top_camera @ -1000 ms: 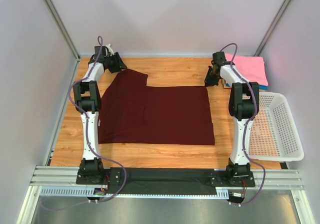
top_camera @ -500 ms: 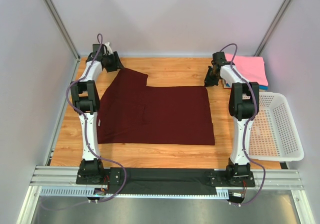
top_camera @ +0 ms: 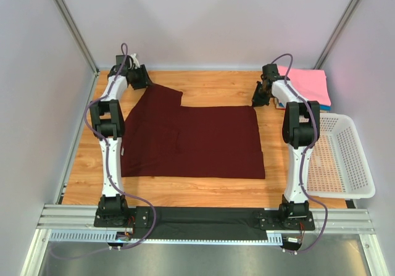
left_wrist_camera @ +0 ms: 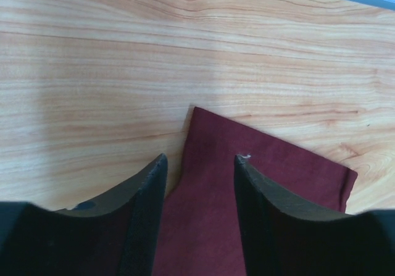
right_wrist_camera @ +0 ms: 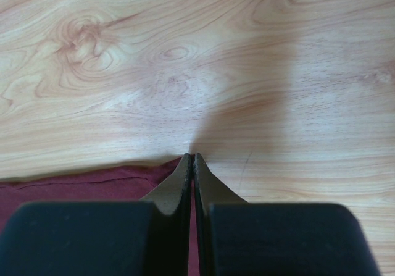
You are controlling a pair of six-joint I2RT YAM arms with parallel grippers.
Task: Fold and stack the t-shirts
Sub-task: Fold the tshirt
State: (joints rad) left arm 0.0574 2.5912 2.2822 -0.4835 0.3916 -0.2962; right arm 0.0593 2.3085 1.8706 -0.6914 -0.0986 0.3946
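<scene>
Our left gripper (left_wrist_camera: pixel 199 165) hangs with its fingers (left_wrist_camera: pixel 148 196) spread apart. They straddle a jutting corner of the maroon t-shirt (left_wrist_camera: pixel 271 165), and we see no cloth pinched between them. Our right gripper (right_wrist_camera: pixel 191 158) has its two fingers pressed flat together, tips down on the wooden table (right_wrist_camera: pixel 123 60) right at the shirt's edge. We cannot tell whether any cloth is caught between them.

From above, the maroon t-shirt (top_camera: pixel 197 140) lies spread flat across the middle of the table (top_camera: pixel 216 87). The left gripper (top_camera: pixel 141 77) is at its far left corner and the right gripper (top_camera: pixel 259 98) at its far right corner.

The one container is the white perforated basket (top_camera: pixel 342 158), which sits at the right edge of the table beside the right arm. Inside it we see only its own perforated floor. Just beyond the basket, in the far right corner, lies a folded stack with a pink t-shirt (top_camera: pixel 305 81) on top and a blue edge (top_camera: pixel 324 102) peeking from under it.

Only the top view shows the basket, the stack and the whole outline of the maroon shirt. Neither wrist camera takes these in. The left wrist view alone shows the gap between its fingers and a tiny pale speck on the cloth near the right fingertip. The right wrist view alone shows the shut fingers meeting at the hem.
</scene>
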